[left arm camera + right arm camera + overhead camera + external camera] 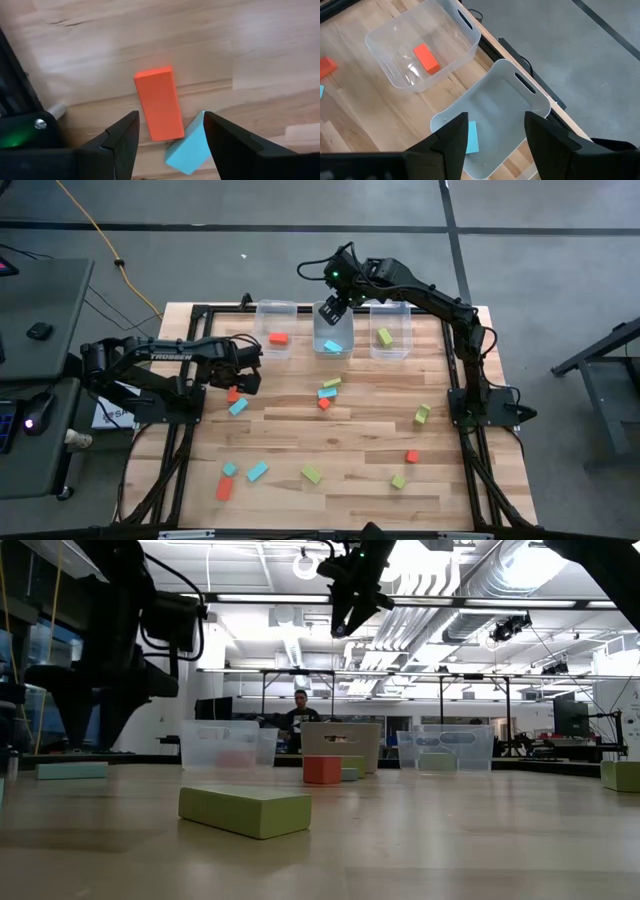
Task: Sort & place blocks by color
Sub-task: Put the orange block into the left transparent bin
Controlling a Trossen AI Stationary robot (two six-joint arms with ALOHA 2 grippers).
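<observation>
Left fingers [170, 145] spread, empty, above a red-orange block [159, 103] touching a light blue block [190, 150] on the desk [260, 45]; right fingers [495, 132] spread, empty, over the middle bin [517, 90].

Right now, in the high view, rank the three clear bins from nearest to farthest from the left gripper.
Measured from the left gripper:
1. Left bin, holding a red block.
2. Middle bin, under the right gripper.
3. Right bin, holding a green block.

White "TROSSEN" lettering along left arm [170, 356]; no other legible text.
</observation>
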